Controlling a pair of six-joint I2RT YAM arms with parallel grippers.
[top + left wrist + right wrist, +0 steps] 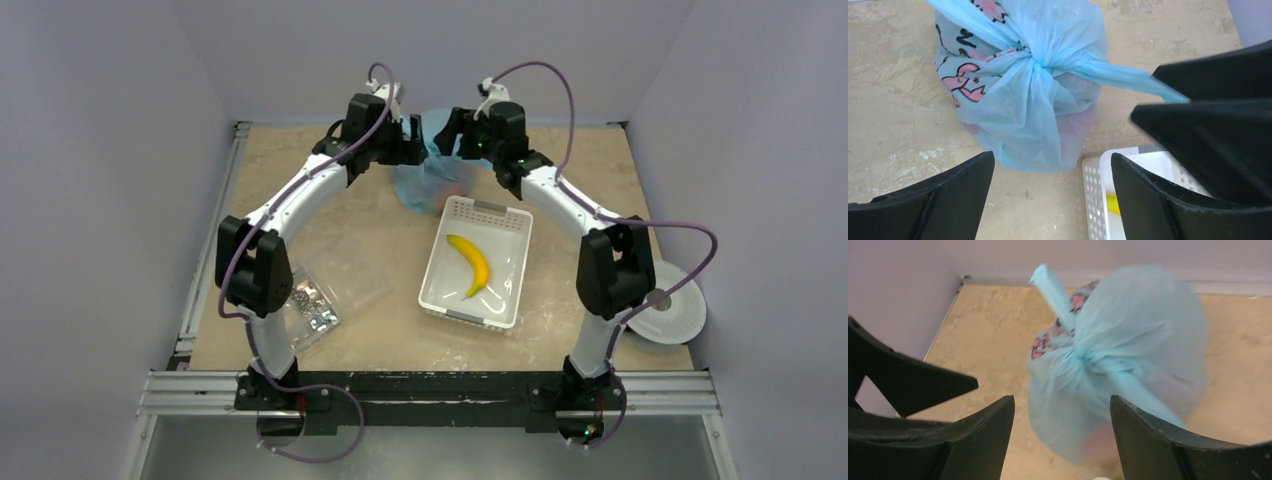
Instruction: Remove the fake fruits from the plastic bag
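The thin, crinkly, translucent light-blue plastic bag (432, 182) with a pink-and-black print sits on the beige stone-patterned table (380, 330) in the upper middle of the overhead view, just above the top left corner of the white perforated plastic basket (436, 265). Its handles are tied in a tight knot (1035, 64), so the bag is closed with the fake fruits (1079, 125) inside. They show only as a pinkish-red blur through the film and cannot be told apart. The two grippers flank the top of the bag. The left gripper (1052, 157) hangs over the bag with its black fingers spread wide and nothing between them. The right gripper (1062, 400) also has its jaws apart, and the bag fills the gap in its own view. One loose handle strand (1128, 77) stretches from the knot to the fingertips of the right gripper at the right of the left wrist view; whether it touches them cannot be told. A yellow curved plastic banana (470, 262) lies in the basket. A clear flat packet of small metal bits (318, 300) lies at the lower left of the table, and a white round ribbed disc (672, 308) sits at the right edge.
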